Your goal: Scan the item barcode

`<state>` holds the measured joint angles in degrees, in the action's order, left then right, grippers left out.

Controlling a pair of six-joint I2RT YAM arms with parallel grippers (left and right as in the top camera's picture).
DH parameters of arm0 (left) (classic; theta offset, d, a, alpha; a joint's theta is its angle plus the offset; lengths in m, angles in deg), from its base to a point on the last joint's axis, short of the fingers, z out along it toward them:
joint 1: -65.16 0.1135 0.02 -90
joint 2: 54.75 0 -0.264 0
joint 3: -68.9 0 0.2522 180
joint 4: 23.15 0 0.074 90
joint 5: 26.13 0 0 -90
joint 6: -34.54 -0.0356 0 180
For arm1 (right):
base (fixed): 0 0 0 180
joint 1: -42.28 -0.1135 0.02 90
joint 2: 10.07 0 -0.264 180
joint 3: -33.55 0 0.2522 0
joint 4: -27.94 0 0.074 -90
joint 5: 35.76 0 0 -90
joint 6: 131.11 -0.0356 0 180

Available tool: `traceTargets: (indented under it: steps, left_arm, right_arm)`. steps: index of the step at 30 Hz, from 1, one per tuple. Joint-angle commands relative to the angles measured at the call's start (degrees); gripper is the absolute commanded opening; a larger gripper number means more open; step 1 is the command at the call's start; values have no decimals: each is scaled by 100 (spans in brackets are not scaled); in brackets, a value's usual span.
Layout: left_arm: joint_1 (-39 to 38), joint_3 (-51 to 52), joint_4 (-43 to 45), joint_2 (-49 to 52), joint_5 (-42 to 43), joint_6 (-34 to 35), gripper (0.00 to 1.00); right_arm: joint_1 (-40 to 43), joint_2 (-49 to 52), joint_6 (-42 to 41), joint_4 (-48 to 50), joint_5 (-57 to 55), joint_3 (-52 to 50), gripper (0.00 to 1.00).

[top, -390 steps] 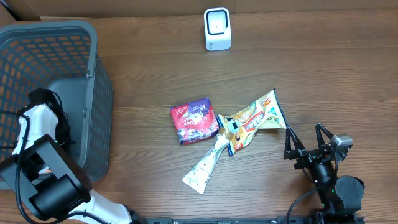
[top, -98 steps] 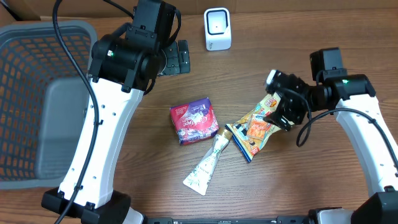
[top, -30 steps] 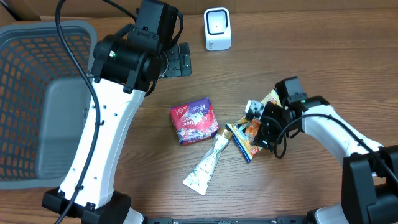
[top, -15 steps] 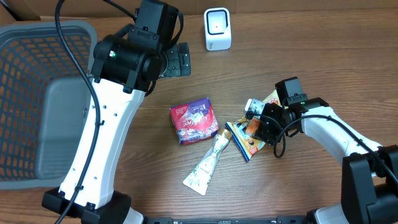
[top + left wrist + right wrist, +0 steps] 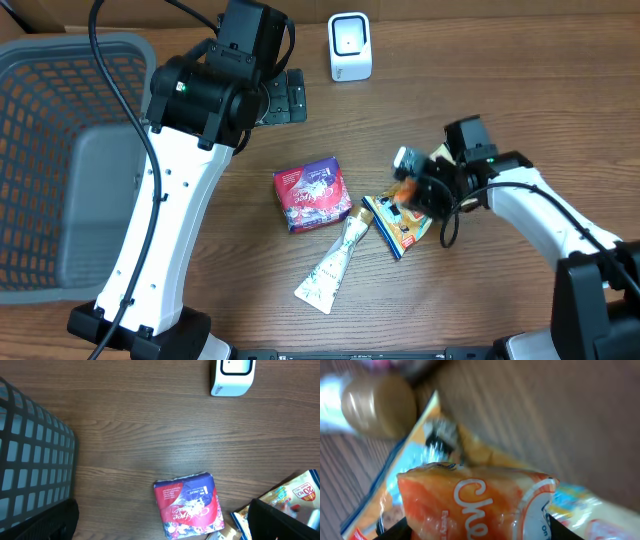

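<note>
Overhead: snack bag (image 5: 404, 222) is on the table (image 5: 520, 90), right of centre. Long axis runs diagonal. Its blue-edged end points down-left, just beside the top of the white tube (image 5: 330, 268). The other end points up-right, under the right gripper (image 5: 412, 184). The gripper covers that end, so the grip isn't readable from here. Red packet (image 5: 313, 194) sits left of the bag, apart from it. Scanner (image 5: 350, 46) is at the far edge, well apart from the bag. Left gripper (image 5: 286, 96) hangs left of the scanner. Basket (image 5: 150, 120) is far left.

Left wrist: only view showing its own fingers (image 5: 285, 519). They're spread to both bottom corners with nothing between, so released. Bag's printed end pokes in at the right edge.

Right wrist: close-up the others lack. Orange film is bunched and bulging between the two dark fingers (image 5: 390, 530), so it's clamped on a small orange packet. The snack bag behind it runs up-left toward a blurred tan cap (image 5: 380, 405).
</note>
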<state>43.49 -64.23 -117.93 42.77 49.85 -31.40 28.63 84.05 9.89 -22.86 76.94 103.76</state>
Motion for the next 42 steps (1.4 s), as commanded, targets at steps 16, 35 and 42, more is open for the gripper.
traceTargets:
  steps: [16,35,42]
  left_arm:
    - [-11,-74,0,-129,-586,37,100]
    - [-11,-74,-24,-127,-586,37,100]
    - [-11,-74,-24,-127,-586,37,100]
  right_arm:
    - [780,-284,-1080,199,3862,2354,54]
    - [778,-284,-2024,981,6725,2667,49]
    - [752,-282,-1930,964,6725,2656,49]
